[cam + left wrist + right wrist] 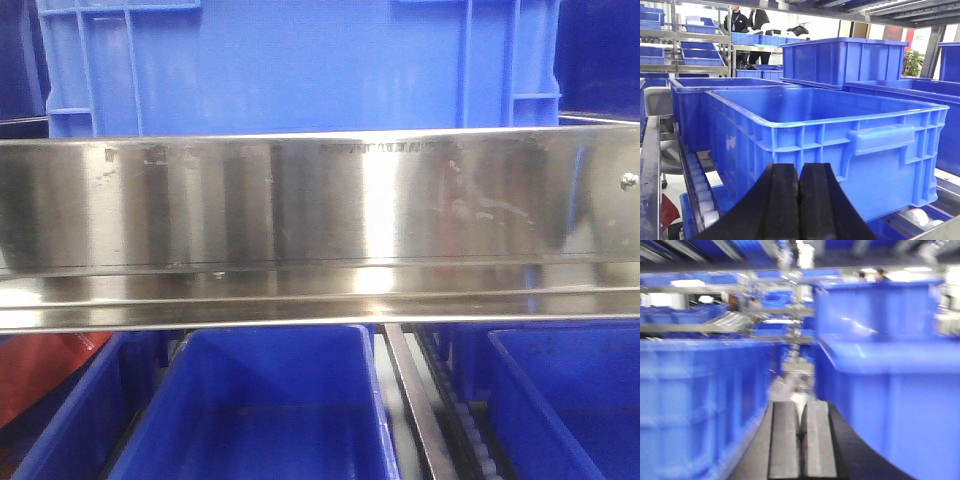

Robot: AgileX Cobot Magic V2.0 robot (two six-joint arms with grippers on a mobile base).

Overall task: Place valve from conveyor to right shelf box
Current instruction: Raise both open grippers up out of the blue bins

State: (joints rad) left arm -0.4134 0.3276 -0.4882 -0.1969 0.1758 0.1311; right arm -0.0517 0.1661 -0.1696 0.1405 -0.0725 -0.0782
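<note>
1. The left hand [799,202] sits at the bottom of the left wrist view, its two black ribbed fingers [782,205] pressed flat together with nothing between them.
2. The right hand [801,440] is blurred in the right wrist view; its grey pads [784,440] meet along their lower length with only a thin slit near the tips, and nothing shows in it.
3. Just beyond the left hand stands a large blue plastic crate with ribbed walls and a moulded handle [840,135], open-topped and resting on a track of white rollers [702,195].
4. The right hand points along a narrow lane between a blue box wall on the left [695,400] and a taller blue box on the right [890,390].
5. In the front view a brushed steel shelf rail [320,225] crosses the whole frame, with a blue ribbed crate [300,65] above it and open blue bins [280,400] below.
6. Farther back, steel racks holding more blue trays [697,52] and two standing people [747,22] are seen.
7. The valve appears in none of the views, but the conveyor is seen.
</note>
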